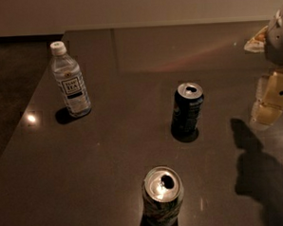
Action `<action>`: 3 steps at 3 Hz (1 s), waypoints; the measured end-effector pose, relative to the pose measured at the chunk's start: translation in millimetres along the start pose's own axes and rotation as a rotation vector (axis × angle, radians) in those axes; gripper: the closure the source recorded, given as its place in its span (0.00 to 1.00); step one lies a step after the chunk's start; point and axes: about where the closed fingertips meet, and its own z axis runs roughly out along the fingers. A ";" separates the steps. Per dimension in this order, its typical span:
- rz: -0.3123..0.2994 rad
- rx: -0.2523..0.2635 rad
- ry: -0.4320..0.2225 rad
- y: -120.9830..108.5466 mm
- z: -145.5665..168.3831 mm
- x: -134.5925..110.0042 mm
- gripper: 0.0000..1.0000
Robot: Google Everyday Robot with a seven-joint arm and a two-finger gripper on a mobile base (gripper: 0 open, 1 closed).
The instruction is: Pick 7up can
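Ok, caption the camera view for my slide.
Gripper at the right edge, apart from the 7up can standing nearest the camera, dark can and bottle behind.

"TEA" in dark letters on the label [72, 86] of the bottle [63, 66].

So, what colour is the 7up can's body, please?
The 7up can is patterned whitish-green, camera view; gripper at picture's right edge.

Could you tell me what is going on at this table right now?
The robot is meant to pick up the 7up can, which stands upright and untouched at the near side of the table. The end effector hangs at the right edge of the view, well apart from that can. A dark can stands mid-table, and a bottle stands at the far left.
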 end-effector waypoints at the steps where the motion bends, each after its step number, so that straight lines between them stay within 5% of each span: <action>1: 0.000 0.000 0.000 0.0 0.0 0.0 0.00; 3: -0.108 -0.080 -0.104 46.1 -4.7 -23.1 0.00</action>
